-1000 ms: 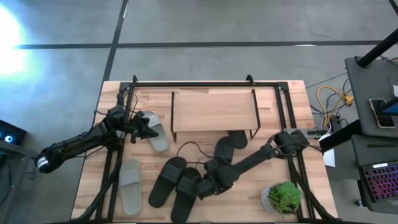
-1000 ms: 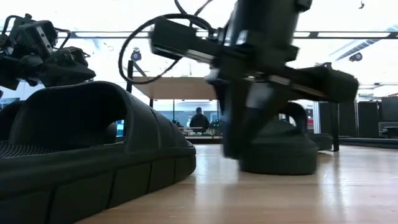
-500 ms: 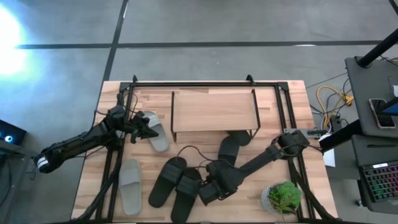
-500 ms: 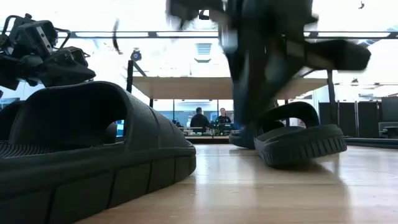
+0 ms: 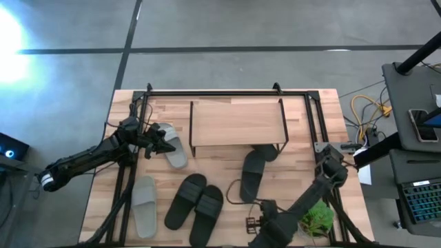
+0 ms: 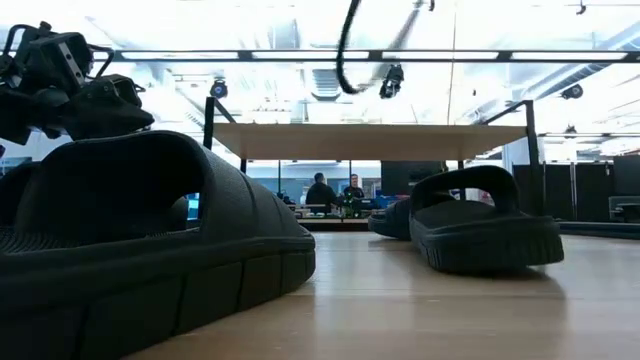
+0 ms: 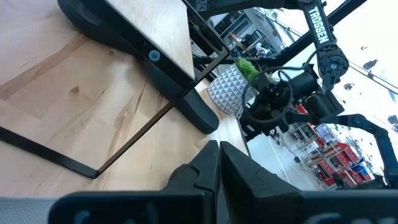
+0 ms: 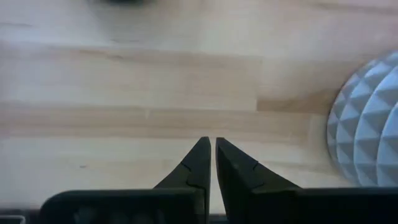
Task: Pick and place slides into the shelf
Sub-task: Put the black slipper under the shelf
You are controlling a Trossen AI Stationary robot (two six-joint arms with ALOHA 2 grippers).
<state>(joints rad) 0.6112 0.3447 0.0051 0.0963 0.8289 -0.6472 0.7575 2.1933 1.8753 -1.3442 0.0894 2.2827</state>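
Observation:
The shelf [image 5: 234,122] stands at the table's far middle. One black slide [image 5: 252,173] lies flat on its sole in front of the shelf, and another [image 5: 266,152] lies half under it. Two black slides [image 5: 185,201] [image 5: 208,212] lie side by side near the front. A grey slide [image 5: 145,205] lies front left. My left gripper [image 5: 162,144] is shut, hovering over a second grey slide [image 5: 173,148]. My right gripper [image 5: 256,224] is shut and holds nothing, pointing down over bare wood [image 8: 209,147] at the near edge.
A plant in a white faceted pot [image 5: 313,219] stands just right of my right gripper, and also shows in the right wrist view [image 8: 367,118]. Black frame rails [image 5: 318,131] run along the table's sides and back. People sit in the room far behind [image 6: 322,192].
My right gripper has risen and swung from beside the black slides toward the table's near edge, rolling its wrist, still shut. The black slide in front of the shelf tipped up briefly, shifted a little to the right, and now lies flat.

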